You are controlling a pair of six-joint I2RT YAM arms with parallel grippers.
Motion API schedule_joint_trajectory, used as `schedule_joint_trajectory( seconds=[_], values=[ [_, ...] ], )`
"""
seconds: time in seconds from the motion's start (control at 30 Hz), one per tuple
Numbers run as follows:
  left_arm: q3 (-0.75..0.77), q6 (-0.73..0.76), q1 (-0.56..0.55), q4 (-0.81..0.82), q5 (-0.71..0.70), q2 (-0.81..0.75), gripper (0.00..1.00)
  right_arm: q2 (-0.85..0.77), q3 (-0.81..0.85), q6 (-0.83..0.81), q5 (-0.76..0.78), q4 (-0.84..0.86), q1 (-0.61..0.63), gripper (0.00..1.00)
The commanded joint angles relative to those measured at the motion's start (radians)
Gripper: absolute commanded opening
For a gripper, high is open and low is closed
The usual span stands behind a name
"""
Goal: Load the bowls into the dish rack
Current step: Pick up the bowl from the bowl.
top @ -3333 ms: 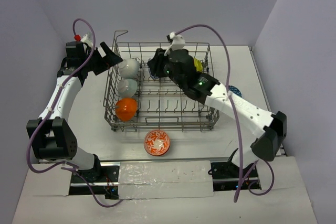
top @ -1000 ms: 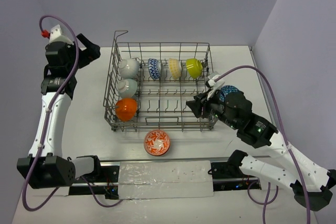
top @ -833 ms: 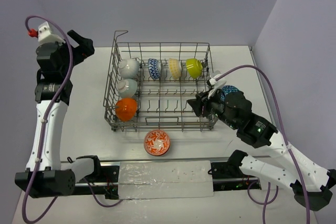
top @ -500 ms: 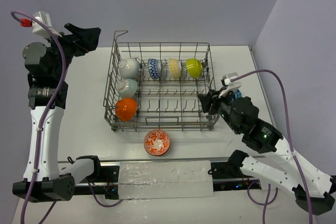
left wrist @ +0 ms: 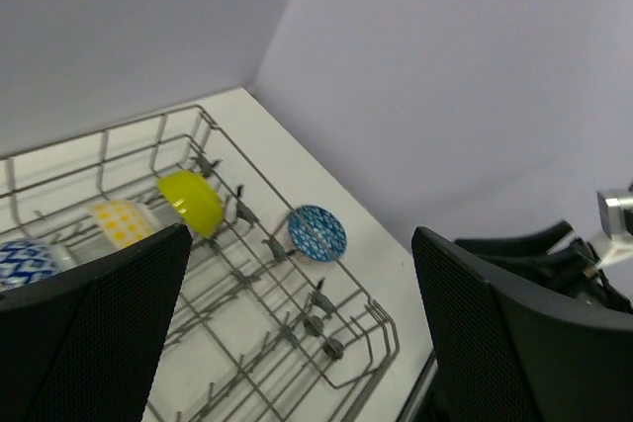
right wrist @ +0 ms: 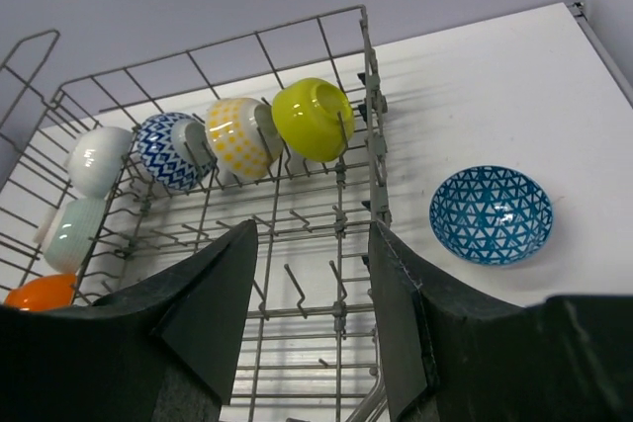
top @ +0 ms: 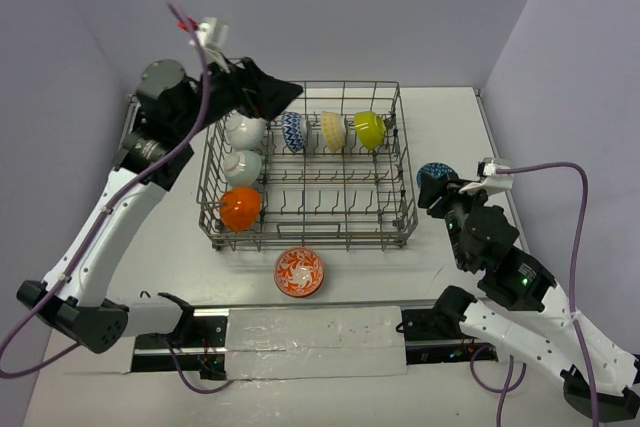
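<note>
Grey wire rack (top: 330, 235) holds 6 bowls (top: 241, 207) on edge. A red bowl (top: 300, 271) lies on the worktop (top: 170, 237) just before it, a blue bowl (top: 434, 175) at its right; left pincer (left wrist: 302, 244) and right pincer (right wrist: 312, 244) both spread, empty

text: none legible | labels: none | brands: none | numbers: none | signs: none

Centre and right tine rows of the dish rack (top: 312, 235) stand bare; bowls (top: 332, 130) fill its far row and left column. Its right wall stands between my right end effector (right wrist: 312, 244) and those rows.
</note>
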Motion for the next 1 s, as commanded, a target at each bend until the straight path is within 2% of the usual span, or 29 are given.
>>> schedule_joint_trajectory(
  seconds=[0.0,0.07,0.17,0.33,0.37,0.4,0.43,0.47,0.53,0.67,0.7,0.77,0.83,0.87,0.93,0.97],
  values=[
    [0.094,0.156,-0.126,-0.093,-0.054,0.043,0.98,0.009,-0.007,0.024,0.064,0.023,0.001,0.57],
    [0.118,0.2,-0.198,-0.172,-0.129,0.063,0.94,0.015,-0.003,0.024,0.074,0.02,0.003,0.57],
    [0.114,0.259,-0.272,-0.261,-0.233,0.054,0.82,0.02,-0.003,0.03,0.092,0.016,0.001,0.58],
    [-0.005,0.276,-0.345,-0.296,-0.291,-0.045,0.62,0.011,-0.004,0.047,0.14,0.003,0.001,0.61],
    [-0.027,0.274,-0.348,-0.301,-0.304,-0.09,0.56,-0.001,-0.004,0.053,0.15,0.0,0.001,0.61],
    [-0.067,0.27,-0.35,-0.305,-0.312,-0.11,0.45,-0.006,-0.007,0.054,0.161,-0.001,0.001,0.62],
    [-0.082,0.267,-0.352,-0.31,-0.308,-0.127,0.41,-0.012,-0.007,0.054,0.161,-0.001,0.001,0.62],
    [-0.098,0.257,-0.353,-0.328,-0.301,-0.154,0.38,-0.02,-0.007,0.053,0.163,-0.001,0.003,0.63],
    [-0.135,0.247,-0.368,-0.353,-0.289,-0.183,0.41,-0.026,-0.007,0.053,0.169,-0.001,0.001,0.63],
    [-0.205,0.228,-0.437,-0.402,-0.303,-0.22,0.22,-0.025,-0.011,0.051,0.167,-0.001,0.001,0.64],
    [-0.225,0.224,-0.472,-0.425,-0.318,-0.225,0.22,-0.025,-0.009,0.051,0.166,-0.003,0.001,0.64],
    [-0.244,0.214,-0.511,-0.446,-0.34,-0.234,0.35,-0.025,-0.011,0.05,0.164,-0.004,0.003,0.64],
    [-0.265,0.211,-0.572,-0.485,-0.376,-0.233,0.39,-0.02,-0.009,0.047,0.164,-0.004,0.003,0.64],
    [-0.273,0.207,-0.592,-0.5,-0.392,-0.231,0.47,-0.018,-0.009,0.047,0.166,-0.004,0.001,0.64],
    [-0.291,0.198,-0.652,-0.535,-0.439,-0.225,0.5,-0.017,-0.009,0.047,0.164,-0.004,0.001,0.64],
    [-0.299,0.182,-0.669,-0.543,-0.455,-0.224,0.58,-0.015,-0.009,0.047,0.164,-0.004,0.001,0.64]
  ],
)
